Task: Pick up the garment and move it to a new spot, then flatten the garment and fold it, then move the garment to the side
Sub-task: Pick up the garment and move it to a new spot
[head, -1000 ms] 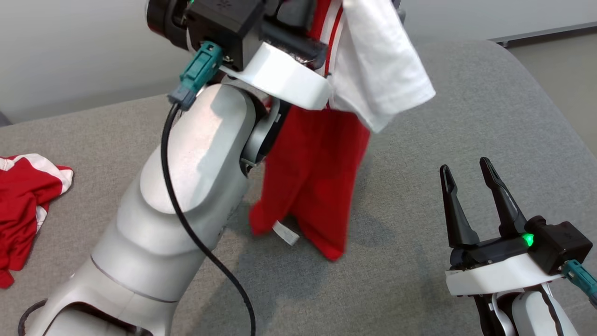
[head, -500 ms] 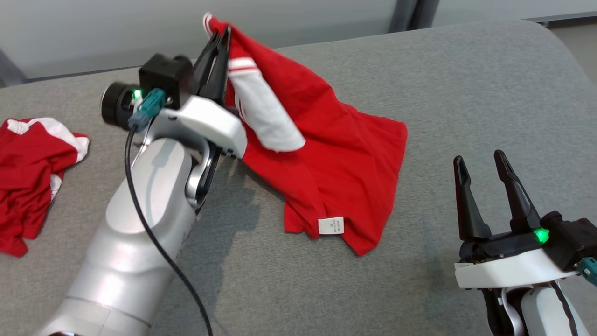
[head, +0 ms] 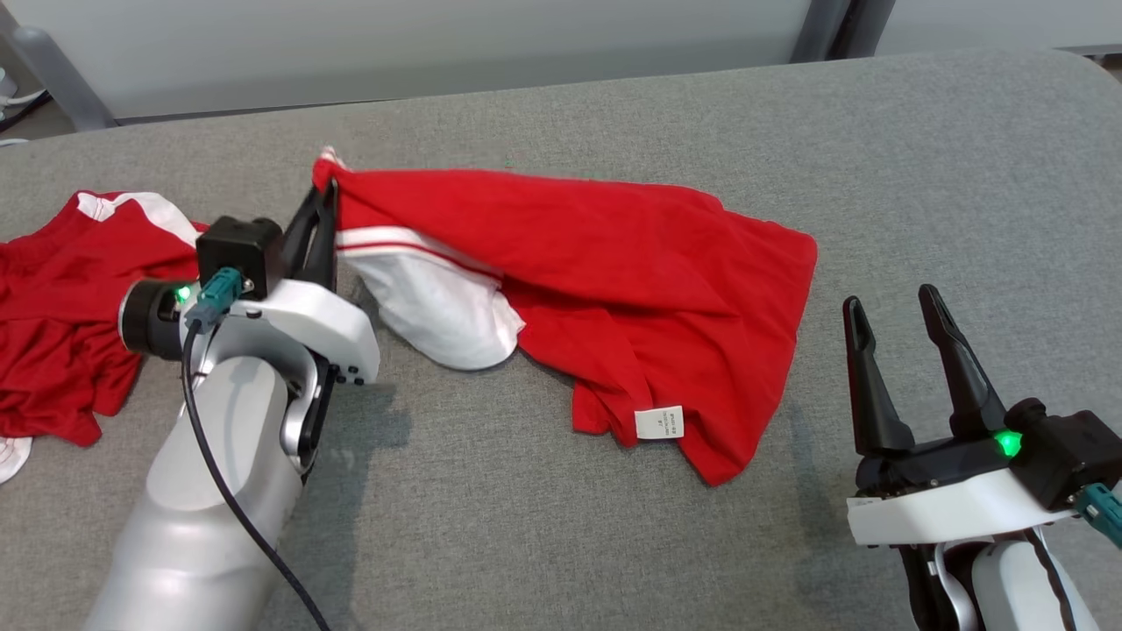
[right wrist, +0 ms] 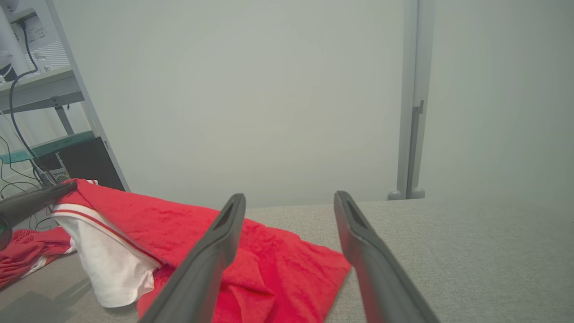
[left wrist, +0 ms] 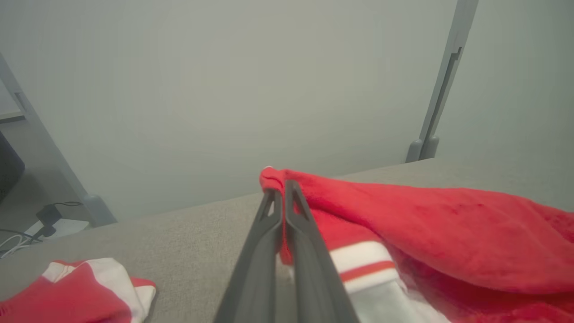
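Head view, sewn-in label (head: 659,422): a small white tab at the garment's near hem, facing up. It carries dark print too small to read.
Head view, garment (head: 614,263): red, with a white sleeve (head: 438,307) banded in red. It lies creased across the middle of the grey bench (head: 789,131), its left corner raised.
Head view, left claw (head: 323,194): fingers pressed together on that raised corner. The pale forearm (head: 219,456) rises from the lower left, with the fingers pointing away from the robot.
Head view, right claw (head: 889,300): at the lower right, fingers pointing up the view and spread apart, holding nothing. It is near the garment's right edge but apart from it, and a green lamp (head: 1008,443) is lit at its base.
Head view, second garment (head: 61,289): red and white, crumpled on the bench at the far left.
Left wrist view, left claw (left wrist: 279,195): both dark fingers are closed, with a fold of red cloth pinched at the tips. The garment (left wrist: 426,229) falls away to the right.
Right wrist view, right claw (right wrist: 289,199): fingers wide apart and low above the bench. The garment (right wrist: 278,260) lies behind the left finger. At the far left the other arm's dark finger meets the lifted corner, apparently gripping it.
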